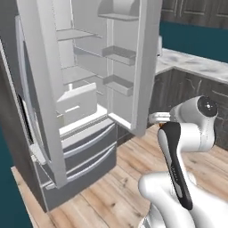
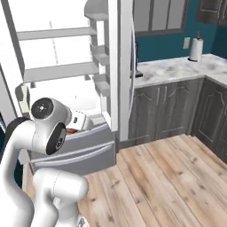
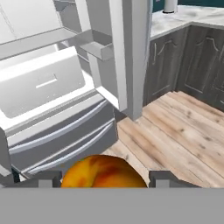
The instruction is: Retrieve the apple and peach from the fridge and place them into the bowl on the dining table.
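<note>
The arm is folded low in front of the open fridge (image 1: 84, 102), its hand reaching level toward the white interior. In the hand view the fingers (image 3: 43, 178) sit closed on either side of the apple (image 3: 103, 171), a red-and-yellow fruit held above the wooden floor (image 3: 183, 127) near the fridge drawers (image 3: 65, 140).

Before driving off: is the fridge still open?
Open: both fridge doors stand swung wide, white shelves exposed, in both base views.
</note>
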You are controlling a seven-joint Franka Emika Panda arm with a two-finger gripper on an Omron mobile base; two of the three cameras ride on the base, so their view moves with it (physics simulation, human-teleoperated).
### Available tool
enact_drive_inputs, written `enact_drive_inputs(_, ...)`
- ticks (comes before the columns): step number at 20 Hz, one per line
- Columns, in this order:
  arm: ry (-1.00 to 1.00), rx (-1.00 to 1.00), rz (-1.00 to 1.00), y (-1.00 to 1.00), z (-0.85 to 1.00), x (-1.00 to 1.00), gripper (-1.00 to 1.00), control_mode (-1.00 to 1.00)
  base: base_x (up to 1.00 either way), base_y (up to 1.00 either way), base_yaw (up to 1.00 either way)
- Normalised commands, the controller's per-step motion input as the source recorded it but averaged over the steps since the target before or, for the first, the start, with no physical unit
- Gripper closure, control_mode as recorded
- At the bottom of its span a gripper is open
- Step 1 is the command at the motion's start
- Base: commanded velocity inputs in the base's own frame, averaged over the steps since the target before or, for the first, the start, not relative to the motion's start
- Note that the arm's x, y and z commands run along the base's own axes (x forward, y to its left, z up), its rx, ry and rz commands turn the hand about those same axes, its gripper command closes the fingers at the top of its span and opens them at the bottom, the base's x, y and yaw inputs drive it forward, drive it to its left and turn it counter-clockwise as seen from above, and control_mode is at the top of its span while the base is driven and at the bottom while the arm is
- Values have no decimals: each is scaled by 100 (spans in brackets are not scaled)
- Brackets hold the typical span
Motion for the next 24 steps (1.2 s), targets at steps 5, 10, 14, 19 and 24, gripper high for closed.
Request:
enact_drive_inputs(5, 0, 0, 0, 0, 0, 0, 100, 100, -70, 4, -48)
enact_drive_inputs(10, 0, 0, 0, 0, 0, 0, 100, 100, -86, 5, -47)
enact_drive_inputs(14, 0, 0, 0, 0, 0, 0, 100, 100, -97, 9, -46)
enact_drive_inputs(19, 0, 0, 0, 0, 0, 0, 100, 100, -100, 11, -42)
enact_drive_inputs(24, 0, 0, 0, 0, 0, 0, 100, 100, -100, 8, -40)
